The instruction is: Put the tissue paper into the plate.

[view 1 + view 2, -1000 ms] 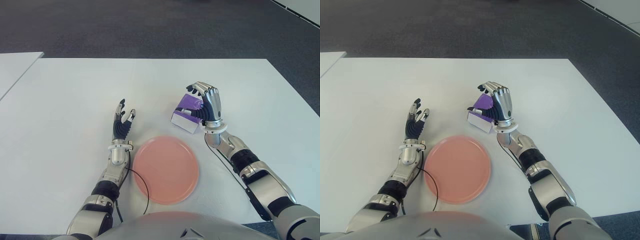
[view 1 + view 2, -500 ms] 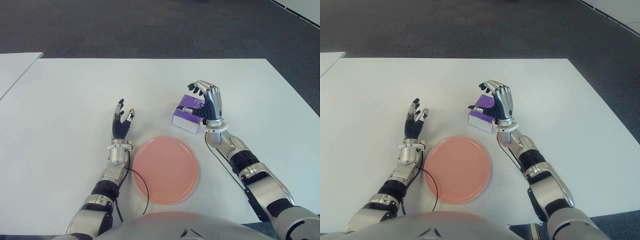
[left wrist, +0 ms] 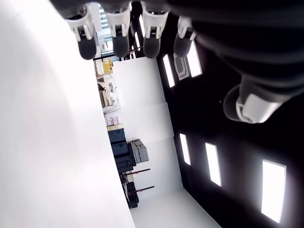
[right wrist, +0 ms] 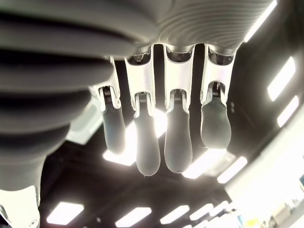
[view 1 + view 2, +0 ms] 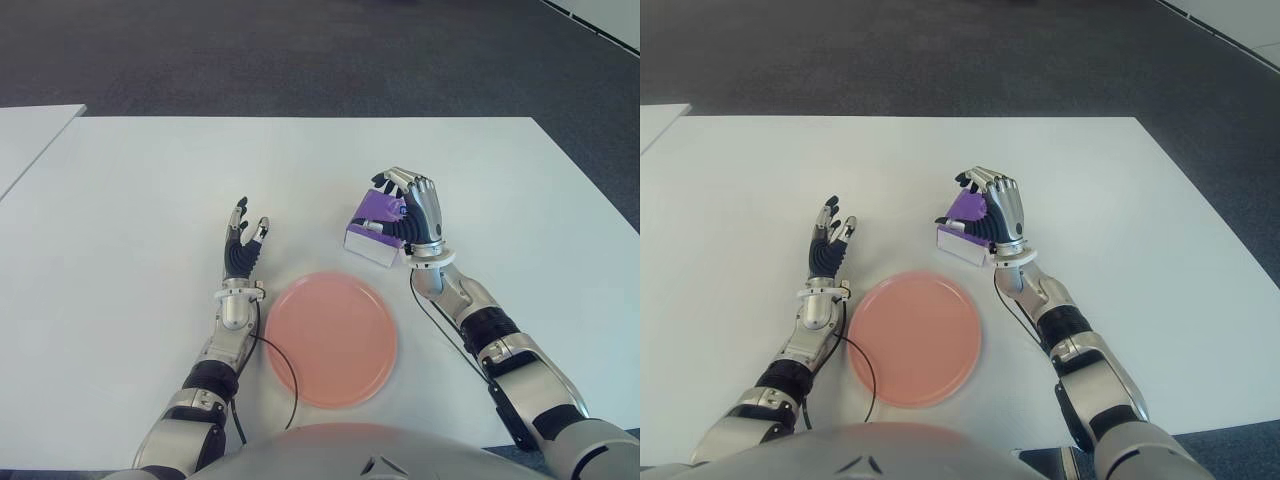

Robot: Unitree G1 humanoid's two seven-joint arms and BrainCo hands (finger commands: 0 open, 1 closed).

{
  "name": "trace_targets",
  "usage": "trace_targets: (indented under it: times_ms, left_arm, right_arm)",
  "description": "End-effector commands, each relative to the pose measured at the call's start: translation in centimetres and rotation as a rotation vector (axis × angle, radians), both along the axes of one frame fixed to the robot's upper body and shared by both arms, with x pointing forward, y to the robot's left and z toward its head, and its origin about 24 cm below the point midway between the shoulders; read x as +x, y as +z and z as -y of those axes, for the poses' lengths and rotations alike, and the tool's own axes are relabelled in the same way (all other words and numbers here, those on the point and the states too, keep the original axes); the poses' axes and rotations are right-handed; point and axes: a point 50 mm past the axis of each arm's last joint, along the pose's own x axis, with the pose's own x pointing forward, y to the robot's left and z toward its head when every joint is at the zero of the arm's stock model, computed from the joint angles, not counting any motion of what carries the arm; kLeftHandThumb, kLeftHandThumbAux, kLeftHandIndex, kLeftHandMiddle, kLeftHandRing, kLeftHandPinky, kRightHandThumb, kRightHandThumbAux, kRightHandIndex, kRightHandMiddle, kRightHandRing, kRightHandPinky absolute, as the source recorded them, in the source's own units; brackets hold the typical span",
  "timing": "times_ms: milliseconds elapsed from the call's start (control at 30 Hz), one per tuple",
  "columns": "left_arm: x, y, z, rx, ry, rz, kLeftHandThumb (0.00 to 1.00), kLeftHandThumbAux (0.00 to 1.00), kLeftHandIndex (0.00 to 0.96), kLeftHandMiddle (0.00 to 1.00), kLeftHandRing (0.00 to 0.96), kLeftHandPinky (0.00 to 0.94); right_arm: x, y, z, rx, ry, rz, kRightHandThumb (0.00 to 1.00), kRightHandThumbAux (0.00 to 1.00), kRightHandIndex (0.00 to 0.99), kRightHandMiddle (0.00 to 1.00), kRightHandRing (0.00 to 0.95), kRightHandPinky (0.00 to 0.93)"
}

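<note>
The tissue paper [image 5: 376,229] is seen as a small soft pack with a purple top and a white side face, lying on the white table [image 5: 140,190] at about one o'clock from the pink plate [image 5: 330,338], just beyond its rim and outside it. The right hand [image 5: 414,212] is curled and empty above the pack's right side, fingers over its top; the pack is not lifted. The left hand [image 5: 243,252] is held at ten o'clock of the plate, fingers spread and empty.
</note>
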Motion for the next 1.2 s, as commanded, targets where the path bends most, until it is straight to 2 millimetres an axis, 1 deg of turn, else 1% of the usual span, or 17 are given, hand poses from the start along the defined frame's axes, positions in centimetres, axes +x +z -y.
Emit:
trace_targets:
  times_ms: [33, 133, 200, 233, 267, 300, 333, 367, 400, 433, 467, 500, 567, 733, 800, 900, 1200]
  left_arm:
    - [-2.1, -2.3, -0.5, 0.01, 0.011, -0.103, 0.03, 0.423, 0.0, 0.0, 0.0, 0.0]
    - [-2.1, -2.3, -0.5, 0.013, 0.011, -0.104, 0.031, 0.424, 0.0, 0.0, 0.0, 0.0]
    - [-2.1, -2.3, -0.6, 0.015, 0.012, -0.106, 0.032, 0.425, 0.0, 0.0, 0.0, 0.0]
    - [-2.1, -2.3, -0.6, 0.016, 0.013, -0.107, 0.033, 0.425, 0.0, 0.0, 0.0, 0.0]
    - [-2.1, -2.3, -0.6, 0.015, 0.014, -0.108, 0.033, 0.425, 0.0, 0.0, 0.0, 0.0]
    - [-2.1, -2.4, -0.6, 0.015, 0.015, -0.109, 0.034, 0.427, 0.0, 0.0, 0.0, 0.0]
    - [-2.1, -2.4, -0.5, 0.014, 0.015, -0.108, 0.034, 0.428, 0.0, 0.0, 0.0, 0.0]
    - [-2.1, -2.4, -0.5, 0.013, 0.015, -0.109, 0.035, 0.429, 0.0, 0.0, 0.0, 0.0]
    - [-2.1, -2.4, -0.5, 0.013, 0.014, -0.109, 0.035, 0.429, 0.0, 0.0, 0.0, 0.0]
    - [-2.1, -2.4, -0.5, 0.012, 0.014, -0.109, 0.035, 0.43, 0.0, 0.0, 0.0, 0.0]
    - [-2.1, -2.4, -0.5, 0.011, 0.012, -0.107, 0.035, 0.43, 0.0, 0.0, 0.0, 0.0]
    - [-2.1, -2.4, -0.5, 0.011, 0.012, -0.106, 0.036, 0.43, 0.0, 0.0, 0.0, 0.0]
    - [-2.1, -2.4, -0.5, 0.009, 0.01, -0.103, 0.036, 0.429, 0.0, 0.0, 0.0, 0.0]
    - [-2.1, -2.3, -0.5, 0.005, 0.005, -0.096, 0.037, 0.424, 0.0, 0.0, 0.0, 0.0]
    - [-2.1, -2.3, -0.5, 0.002, 0.0, -0.094, 0.038, 0.422, 0.0, 0.0, 0.0, 0.0]
    - [-2.0, -2.3, -0.6, 0.001, -0.003, -0.093, 0.039, 0.42, 0.0, 0.0, 0.0, 0.0]
    - [-1.9, -2.5, -0.7, 0.013, 0.006, -0.12, 0.031, 0.434, 0.0, 0.0, 0.0, 0.0]
  right_arm:
    - [-0.2, -0.7, 0.2, -0.044, -0.001, -0.126, 0.852, 0.678, 0.397, 0.538, 0.862, 0.846]
    - [-0.1, -0.6, 0.8, -0.082, 0.007, -0.187, 0.851, 0.678, 0.395, 0.536, 0.847, 0.832]
    - [0.0, -0.5, 1.4, -0.112, 0.009, -0.216, 0.851, 0.676, 0.4, 0.539, 0.804, 0.768]
    - [0.1, -0.4, 1.6, -0.123, 0.01, -0.225, 0.849, 0.676, 0.4, 0.537, 0.756, 0.71]
    - [0.7, -0.5, 2.5, -0.209, 0.012, -0.254, 0.848, 0.675, 0.4, 0.537, 0.738, 0.688]
    - [1.1, -0.5, 3.1, -0.272, 0.011, -0.277, 0.744, 0.594, 0.347, 0.411, 0.509, 0.467]
    - [1.4, -0.3, 3.8, -0.363, 0.024, -0.296, 0.675, 0.542, 0.312, 0.33, 0.361, 0.323]
    - [1.5, -0.3, 4.2, -0.423, 0.033, -0.309, 0.611, 0.477, 0.214, 0.217, 0.231, 0.207]
    - [1.4, -0.2, 4.1, -0.491, 0.051, -0.31, 0.588, 0.454, 0.179, 0.177, 0.184, 0.165]
    - [1.3, -0.2, 4.1, -0.536, 0.063, -0.311, 0.548, 0.396, 0.114, 0.113, 0.118, 0.105]
    - [1.4, -0.1, 4.1, -0.618, 0.069, -0.297, 0.534, 0.376, 0.091, 0.09, 0.094, 0.084]
    - [1.4, 0.0, 4.2, -0.674, 0.073, -0.287, 0.501, 0.322, 0.058, 0.057, 0.06, 0.054]
    - [1.7, 0.7, 4.8, -0.778, 0.07, -0.261, 0.462, 0.253, 0.023, 0.023, 0.024, 0.022]
    - [2.5, 2.2, 5.9, -0.906, 0.084, -0.252, 0.433, 0.184, 0.003, 0.003, 0.003, 0.003]
    - [2.9, 3.1, 6.4, -0.949, 0.089, -0.257, 0.437, 0.17, 0.001, 0.001, 0.001, 0.001]
    - [3.1, 3.5, 6.7, -0.974, 0.093, -0.263, 0.446, 0.16, 0.0, 0.0, 0.0, 0.0]
    - [5.3, 6.1, 8.1, -1.149, 0.029, -0.339, 0.502, 0.143, 0.0, 0.0, 0.0, 0.0]
